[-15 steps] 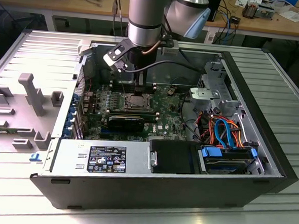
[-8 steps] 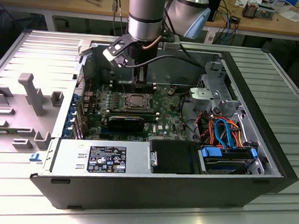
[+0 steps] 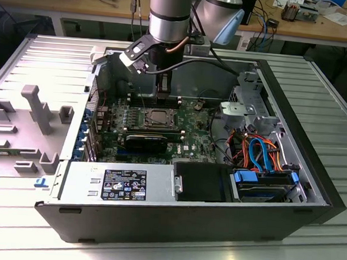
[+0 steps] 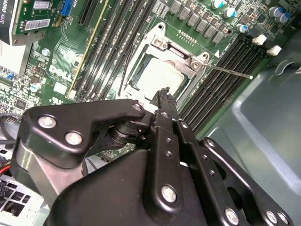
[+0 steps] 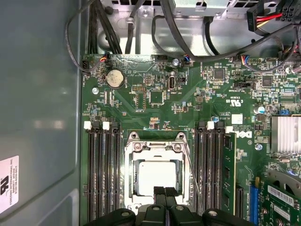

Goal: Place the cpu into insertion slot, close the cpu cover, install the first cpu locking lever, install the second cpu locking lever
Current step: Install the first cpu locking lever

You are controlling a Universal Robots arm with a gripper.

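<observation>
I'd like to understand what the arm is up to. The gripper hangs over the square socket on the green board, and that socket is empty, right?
Not quite. The gripper does hang over the socket on the green board, but the socket is not empty. The cpu already lies in it, and its pale silvery top shows in both wrist views.
</observation>
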